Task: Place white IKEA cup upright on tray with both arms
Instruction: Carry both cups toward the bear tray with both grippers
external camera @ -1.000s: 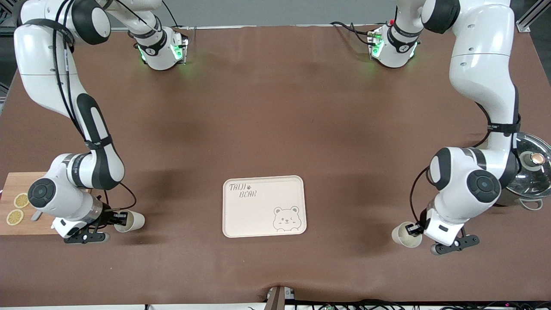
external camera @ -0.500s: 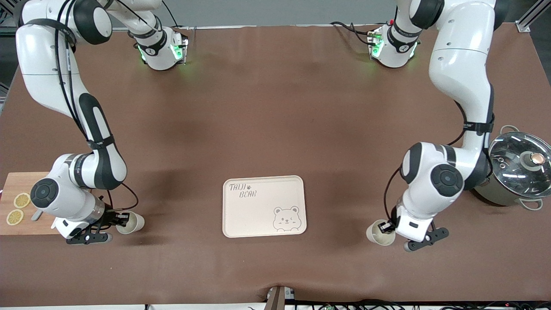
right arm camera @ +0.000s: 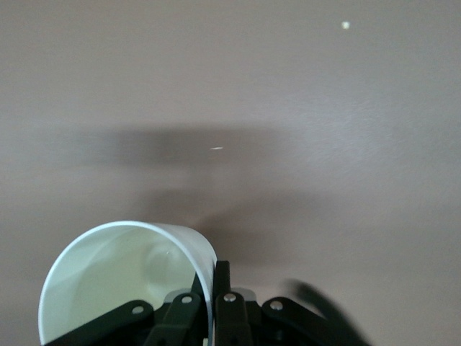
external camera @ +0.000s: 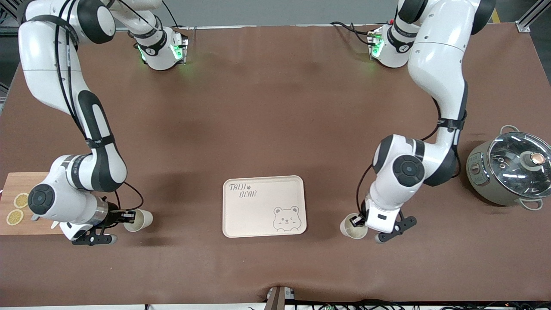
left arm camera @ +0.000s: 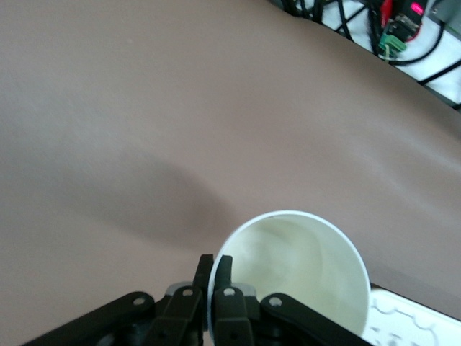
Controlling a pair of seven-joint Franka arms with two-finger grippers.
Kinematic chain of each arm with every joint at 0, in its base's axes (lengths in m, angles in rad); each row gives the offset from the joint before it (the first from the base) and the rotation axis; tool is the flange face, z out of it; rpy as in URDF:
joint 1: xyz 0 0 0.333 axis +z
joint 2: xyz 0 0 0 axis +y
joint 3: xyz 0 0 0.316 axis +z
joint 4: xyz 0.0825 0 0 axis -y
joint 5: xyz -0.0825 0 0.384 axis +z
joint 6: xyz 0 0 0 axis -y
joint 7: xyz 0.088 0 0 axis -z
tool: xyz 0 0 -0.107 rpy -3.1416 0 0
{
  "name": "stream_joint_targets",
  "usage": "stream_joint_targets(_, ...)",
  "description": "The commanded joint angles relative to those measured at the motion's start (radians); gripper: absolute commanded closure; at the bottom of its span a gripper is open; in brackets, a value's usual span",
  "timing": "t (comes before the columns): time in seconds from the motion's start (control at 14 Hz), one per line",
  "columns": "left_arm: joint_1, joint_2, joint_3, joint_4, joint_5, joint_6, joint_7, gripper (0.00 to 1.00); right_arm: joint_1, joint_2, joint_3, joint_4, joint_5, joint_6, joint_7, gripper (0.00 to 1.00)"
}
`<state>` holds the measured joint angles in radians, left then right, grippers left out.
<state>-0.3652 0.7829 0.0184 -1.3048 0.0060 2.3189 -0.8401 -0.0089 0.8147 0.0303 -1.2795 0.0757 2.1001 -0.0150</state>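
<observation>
Between tray and pot, we see the left pincer (external camera: pixel 356 221) clamped on the rim of one white cup (external camera: pixel 351 230), cup in the air over the table (external camera: pixel 275 107), just beside the cream tray (external camera: pixel 264 206). Right pincer (external camera: pixel 127 216) is clamped on the rim of a second white cup (external camera: pixel 140 220), over the table between tray and cutting board (external camera: pixel 17 209). We see lemon slices (external camera: pixel 17 209) on the board; the pot (external camera: pixel 508 170) sits at the left arm's end.

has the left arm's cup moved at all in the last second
Yes. The left gripper, shut on its cup, has carried it toward the tray, away from the pot.
</observation>
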Motion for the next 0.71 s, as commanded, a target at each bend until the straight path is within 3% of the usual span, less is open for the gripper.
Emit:
stream_joint_targets(0.0,-0.037,0.001,0.02,0.021,-0.012,-0.018,-0.051,1.0,0.07,-0.003,-0.007,0.106,0.01,-0.116,0.146,1.0)
stream_joint_targets(0.36,-0.121,0.013,0.044,0.027,-0.012,-0.015,-0.151,1.0,0.193,-0.008,-0.006,0.114,0.012,-0.124,0.401,1.0)
stream_joint_targets(0.43,-0.161,0.036,0.063,0.047,-0.012,-0.015,-0.19,1.0,0.267,-0.008,-0.007,0.114,0.006,-0.118,0.541,1.0)
stream_joint_targets(0.64,-0.228,0.071,0.107,0.068,-0.012,-0.009,-0.234,1.0,0.365,0.0,-0.013,0.114,-0.004,-0.091,0.703,1.0)
